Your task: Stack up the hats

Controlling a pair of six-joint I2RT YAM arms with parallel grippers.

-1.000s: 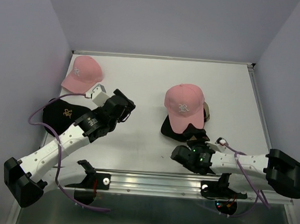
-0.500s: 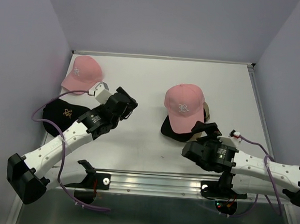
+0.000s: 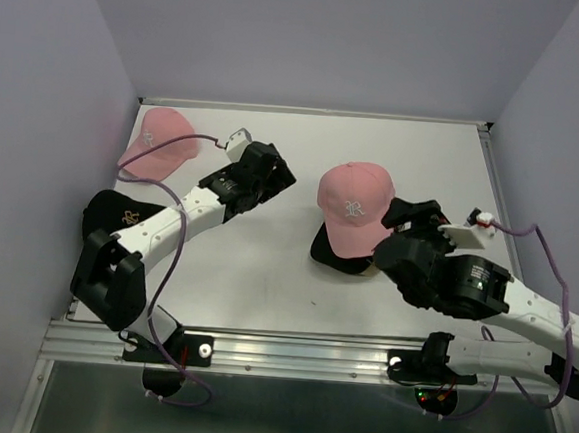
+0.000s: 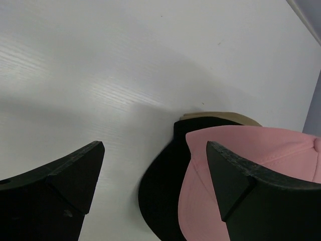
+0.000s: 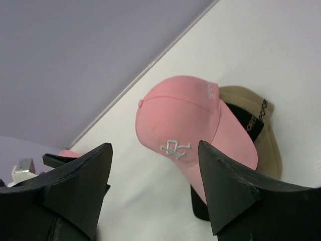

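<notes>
A stack of hats stands right of centre: a pink cap [image 3: 355,206] with a white "R" on top, a black cap [image 3: 329,255] under it, and a tan one behind, which shows in the right wrist view [image 5: 252,131]. A second pink cap [image 3: 160,138] lies at the far left, and a black cap [image 3: 117,217] with a gold "R" lies near it. My left gripper [image 3: 281,174] is open and empty, left of the stack and facing it [image 4: 155,170]. My right gripper [image 3: 416,214] is open and empty, at the stack's right side [image 5: 155,168].
The white table [image 3: 266,265] ends at a metal rail [image 3: 289,352] along the front. Lilac walls close in the back and both sides. The left arm's purple cable [image 3: 174,157] loops over the far-left pink cap.
The left arm has swung away from the black cap, up and right toward the stack. The right arm has risen from the front edge and moved back to the stack's right side.
</notes>
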